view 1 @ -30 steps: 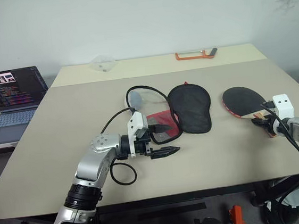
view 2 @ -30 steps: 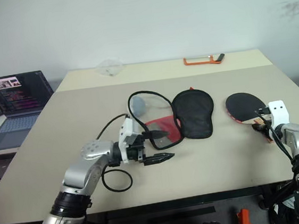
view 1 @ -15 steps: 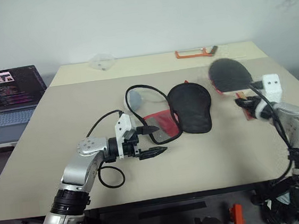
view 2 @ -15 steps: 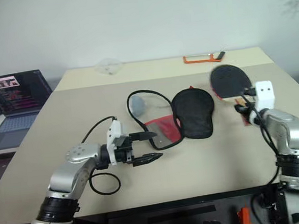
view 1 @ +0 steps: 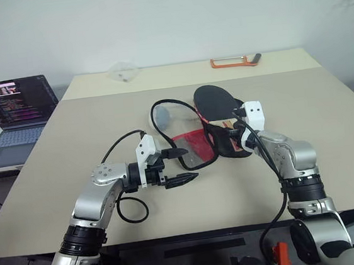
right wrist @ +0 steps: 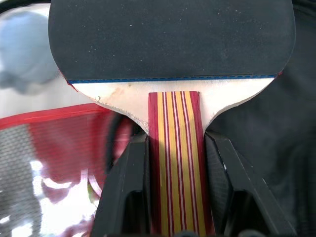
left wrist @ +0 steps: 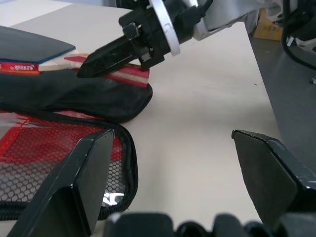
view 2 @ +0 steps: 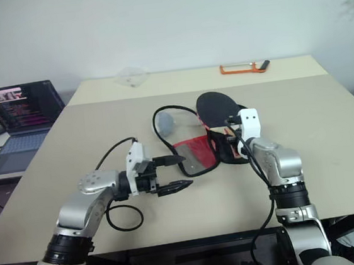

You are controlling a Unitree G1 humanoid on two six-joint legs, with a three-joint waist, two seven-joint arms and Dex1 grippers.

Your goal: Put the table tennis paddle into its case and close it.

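You are mid-carry: the right claw (view 1: pixel 232 128) clamps the paddle (view 1: pixel 215 101) by its handle over the open case (view 1: pixel 194 148), left claw (view 1: pixel 179 165) spread empty at its 8 o'clock; next, slide the blade inside.

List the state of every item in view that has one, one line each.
Black-rubber wooden-handled table tennis paddle: gripped by its handle, held above the case.
Black fabric zip case: lying unzipped and open on the table.
Left claw: open, empty, beside the case.
Right claw: shut on the paddle.
Grey laptop: lid up, screen lit.
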